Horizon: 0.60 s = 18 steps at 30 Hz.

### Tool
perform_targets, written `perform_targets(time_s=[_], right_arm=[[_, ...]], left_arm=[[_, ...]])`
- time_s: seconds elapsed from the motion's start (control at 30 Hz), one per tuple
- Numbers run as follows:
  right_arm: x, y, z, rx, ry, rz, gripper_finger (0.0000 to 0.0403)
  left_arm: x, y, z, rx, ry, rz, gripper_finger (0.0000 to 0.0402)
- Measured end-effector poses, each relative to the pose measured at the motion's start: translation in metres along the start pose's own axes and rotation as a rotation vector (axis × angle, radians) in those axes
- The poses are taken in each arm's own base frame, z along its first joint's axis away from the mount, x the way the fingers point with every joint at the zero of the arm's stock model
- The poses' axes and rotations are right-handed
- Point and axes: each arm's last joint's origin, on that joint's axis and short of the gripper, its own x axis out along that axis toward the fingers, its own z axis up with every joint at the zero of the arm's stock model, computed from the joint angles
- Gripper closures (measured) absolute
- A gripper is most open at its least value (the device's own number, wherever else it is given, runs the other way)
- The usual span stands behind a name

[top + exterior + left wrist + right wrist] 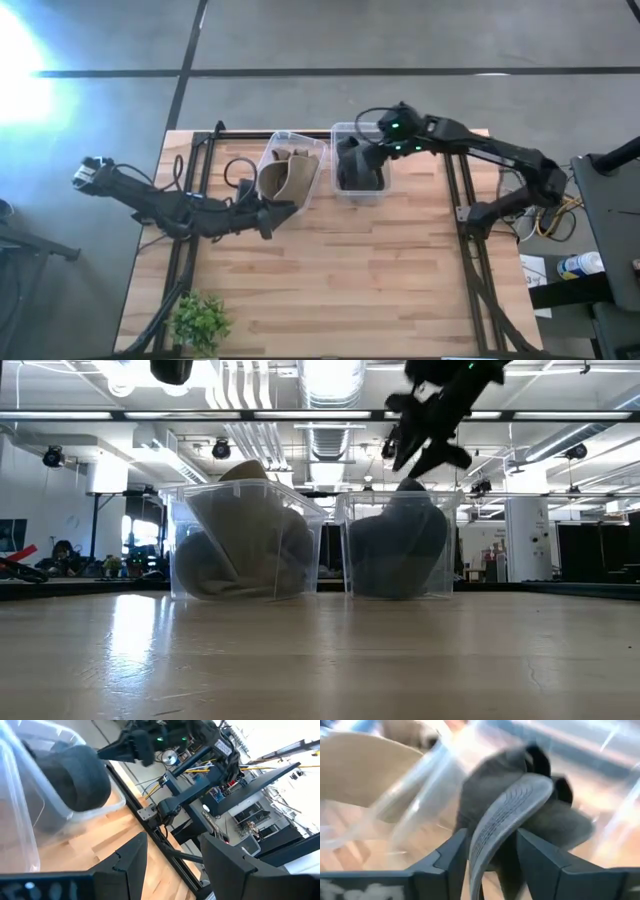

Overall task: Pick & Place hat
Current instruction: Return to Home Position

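A dark grey hat (pixel 358 172) lies in the right clear bin (pixel 345 128) at the table's far middle. It also shows in the low view (pixel 400 545) and the left wrist view (pixel 75 775). A tan hat (pixel 288 178) lies in the left clear bin (pixel 300 137). My right gripper (pixel 364 152) hovers over the right bin, open, and in its own wrist view (pixel 492 836) its fingers stand on either side of the grey hat's upturned brim (pixel 505 815). My left gripper (pixel 275 212) is open and empty (pixel 172 840) just near of the left bin. My right gripper comes at the grey hat's brim (pixel 495 827) slanting down from above, one finger on each side of it. I cannot tell whether the fingers touch it. The hat rests in the bin.
A small green plant (pixel 200 320) stands at the near left corner. Black frame rails (pixel 185 240) run along the table's left and right sides. The two bins stand side by side, and bare wood lies near of them.
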Motion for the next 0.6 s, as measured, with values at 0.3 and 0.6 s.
perform_targets(time_s=[0.3,0.6], right_arm=[[-0.101,0.011,-0.022,-0.257,-0.253,0.154,0.0213],[-0.179,-0.006,-0.073,-0.348,-0.324,0.306,0.0213]], left_arm=[[0.013,0.01,0.033,0.149,0.121,-0.187,0.0223],[-0.028,0.035,0.071,0.364,0.212,-0.172,0.0223]])
